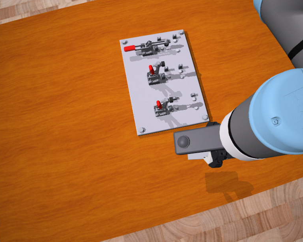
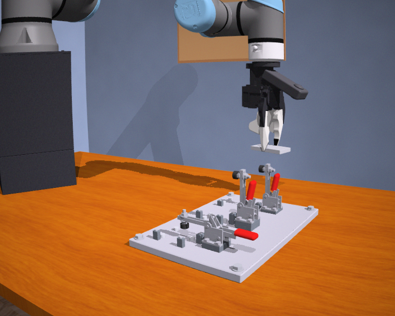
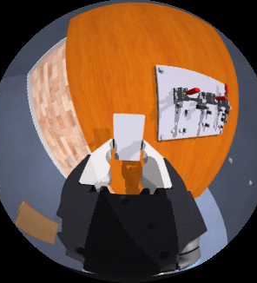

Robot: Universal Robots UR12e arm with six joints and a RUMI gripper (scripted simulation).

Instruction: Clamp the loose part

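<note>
We had the hand (image 2: 269, 140) clamped on the plate (image 2: 270, 148), hanging high above the surface (image 2: 74, 224); seating it and locking a clamp (image 2: 269, 189) were left.

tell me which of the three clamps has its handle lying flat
The clamp at the fixture plate's end farthest from the hand; its red handle lies flat, the other two stand upright.
</note>
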